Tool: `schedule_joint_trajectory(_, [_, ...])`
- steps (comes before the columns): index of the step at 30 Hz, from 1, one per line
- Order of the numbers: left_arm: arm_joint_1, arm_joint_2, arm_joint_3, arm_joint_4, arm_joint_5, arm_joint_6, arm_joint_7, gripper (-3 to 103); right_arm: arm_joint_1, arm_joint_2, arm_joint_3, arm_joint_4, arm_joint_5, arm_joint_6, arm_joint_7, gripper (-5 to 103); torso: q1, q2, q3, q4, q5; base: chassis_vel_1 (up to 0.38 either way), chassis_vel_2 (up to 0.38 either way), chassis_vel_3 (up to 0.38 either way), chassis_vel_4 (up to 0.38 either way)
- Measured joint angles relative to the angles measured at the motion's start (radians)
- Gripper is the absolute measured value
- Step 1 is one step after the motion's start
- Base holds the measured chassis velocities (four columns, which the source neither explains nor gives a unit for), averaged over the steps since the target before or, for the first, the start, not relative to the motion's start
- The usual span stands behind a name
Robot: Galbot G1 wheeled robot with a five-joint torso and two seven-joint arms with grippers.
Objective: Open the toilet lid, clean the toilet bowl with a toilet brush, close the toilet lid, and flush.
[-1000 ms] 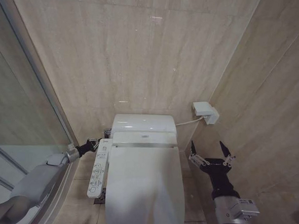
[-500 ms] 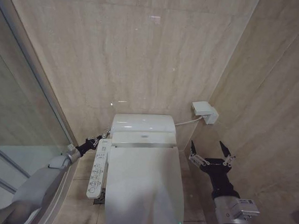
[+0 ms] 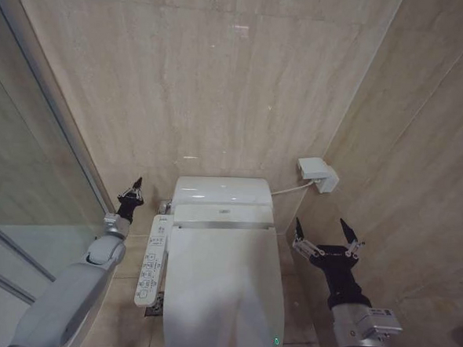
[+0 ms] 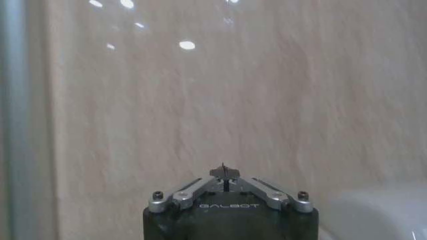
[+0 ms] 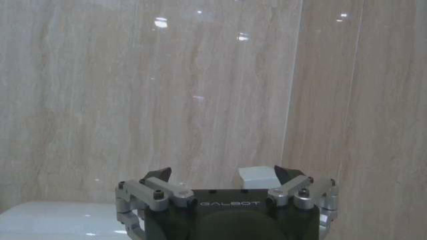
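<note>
1. The toilet lid [image 3: 220, 291] lies closed over the bowl, against the back wall.
2. Left gripper [image 3: 131, 191], fingers pinched together and empty, is raised beside the tank's left edge.
3. Right gripper [image 3: 326, 231], spread wide and empty, hovers right of the lid.
4. Risk: the left arm may knock the side control panel [image 3: 154, 261].

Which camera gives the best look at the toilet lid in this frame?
The head view: the toilet lid lies closed, seen from above between both arms. The wrist views face the wall; each catches just a white patch at a corner, too little to identify.
</note>
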Motion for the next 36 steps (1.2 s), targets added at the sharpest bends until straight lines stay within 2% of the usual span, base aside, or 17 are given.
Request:
schedule_joint_trajectory(3, [0.052, 0.002, -0.031, -0.139, -0.035, 0.042, -0.094, 0, 0.0, 0.0, 0.0, 0.0, 0.0, 0.0, 0.0, 100, 0.0, 0.0, 0.0, -0.0006, -0.0011, 0.0, 0.0, 0.0, 0.0])
schedule_joint_trajectory(4, [0.052, 0.002, -0.031, -0.139, -0.035, 0.042, -0.094, 0, 0.0, 0.0, 0.0, 0.0, 0.0, 0.0, 0.0, 100, 0.0, 0.0, 0.0, -0.0006, -0.0011, 0.0, 0.0, 0.0, 0.0])
schedule_joint_trajectory(8, [0.139, 0.024, -0.086, -0.296, -0.067, 0.08, -0.148, 0, 0.0, 0.0, 0.0, 0.0, 0.0, 0.0, 0.0, 100, 0.0, 0.0, 0.0, -0.0005, -0.0007, 0.0, 0.0, 0.0, 0.0])
schedule_joint_trajectory(10, [0.165, 0.031, -0.103, -0.329, -0.075, 0.085, -0.152, 0, 0.0, 0.0, 0.0, 0.0, 0.0, 0.0, 0.0, 100, 0.0, 0.0, 0.0, -0.0003, -0.0007, 0.0, 0.0, 0.0, 0.0])
schedule_joint_trajectory(12, [0.266, 0.056, -0.166, -0.426, -0.085, 0.091, -0.147, 0, 0.0, 0.0, 0.0, 0.0, 0.0, 0.0, 0.0, 100, 0.0, 0.0, 0.0, -0.0003, -0.0007, 0.0, 0.0, 0.0, 0.0])
schedule_joint_trajectory(13, [0.266, 0.056, -0.166, -0.426, -0.085, 0.091, -0.147, 0, 0.0, 0.0, 0.0, 0.0, 0.0, 0.0, 0.0, 100, 0.0, 0.0, 0.0, -0.0003, -0.0007, 0.0, 0.0, 0.0, 0.0])
schedule_joint_trajectory(16, [0.432, 0.077, -0.249, -0.56, -0.079, 0.093, -0.116, 0, 0.0, 0.0, 0.0, 0.0, 0.0, 0.0, 0.0, 100, 0.0, 0.0, 0.0, -0.0004, -0.0009, 0.0, 0.0, 0.0, 0.0])
schedule_joint_trajectory(17, [0.432, 0.077, -0.249, -0.56, -0.079, 0.093, -0.116, 0, 0.0, 0.0, 0.0, 0.0, 0.0, 0.0, 0.0, 100, 0.0, 0.0, 0.0, -0.0004, -0.0009, 0.0, 0.0, 0.0, 0.0])
schedule_joint_trajectory(19, [0.557, 0.068, -0.328, -0.644, -0.058, 0.094, -0.082, 0, 0.0, 0.0, 0.0, 0.0, 0.0, 0.0, 0.0, 100, 0.0, 0.0, 0.0, -0.0002, -0.0008, 0.0, 0.0, 0.0, 0.0])
schedule_joint_trajectory(20, [0.557, 0.068, -0.328, -0.644, -0.058, 0.094, -0.082, 0, 0.0, 0.0, 0.0, 0.0, 0.0, 0.0, 0.0, 100, 0.0, 0.0, 0.0, -0.0002, -0.0008, 0.0, 0.0, 0.0, 0.0])
schedule_joint_trajectory(23, [0.702, 0.023, -0.436, -0.737, -0.02, 0.078, -0.048, 0, 0.0, 0.0, 0.0, 0.0, 0.0, 0.0, 0.0, 100, 0.0, 0.0, 0.0, -0.0002, -0.0009, 0.0, 0.0, 0.0, 0.0])
schedule_joint_trajectory(27, [0.802, -0.025, -0.509, -0.808, -0.01, 0.079, -0.036, 0, 0.0, 0.0, 0.0, 0.0, 0.0, 0.0, 0.0, 100, 0.0, 0.0, 0.0, -0.0005, -0.0008, 0.0, 0.0, 0.0, 0.0])
schedule_joint_trajectory(28, [0.859, -0.054, -0.548, -0.85, 0.008, 0.081, -0.026, 8, 0.0, 0.0, 0.0, 0.0, 0.0, 0.0, 0.0, 100, 0.0, 0.0, 0.0, -0.0006, -0.0006, 0.0, 0.0, 0.0, 0.0])
schedule_joint_trajectory(29, [0.896, -0.077, -0.57, -0.877, 0.024, 0.082, -0.025, 8, 0.0, 0.0, 0.0, 0.0, 0.0, 0.0, 0.0, 100, 0.0, 0.0, 0.0, -0.0003, -0.0006, 0.0, 0.0, 0.0, 0.0])
schedule_joint_trajectory(33, [1.004, -0.148, -0.61, -0.985, 0.061, 0.109, -0.047, 8, 0.0, 0.0, 0.0, 0.0, 0.0, 0.0, 0.0, 100, 0.0, 0.0, 0.0, -0.0003, -0.0004, 0.0, 0.0, 0.0, 0.0])
schedule_joint_trajectory(35, [1.021, -0.161, -0.614, -1.005, 0.066, 0.114, -0.048, 8, 0.0, 0.0, 0.0, 0.0, 0.0, 0.0, 0.0, 100, 0.0, 0.0, 0.0, -0.0001, -0.0005, 0.0, 0.0, 0.0, 0.0])
schedule_joint_trajectory(36, [1.052, -0.187, -0.623, -1.044, 0.078, 0.12, -0.048, 34, 0.0, 0.0, 0.0, 0.0, 0.0, 0.0, 0.0, 100, 0.0, 0.0, 0.0, -0.0004, -0.0006, 0.0, 0.0, 0.0, 0.0])
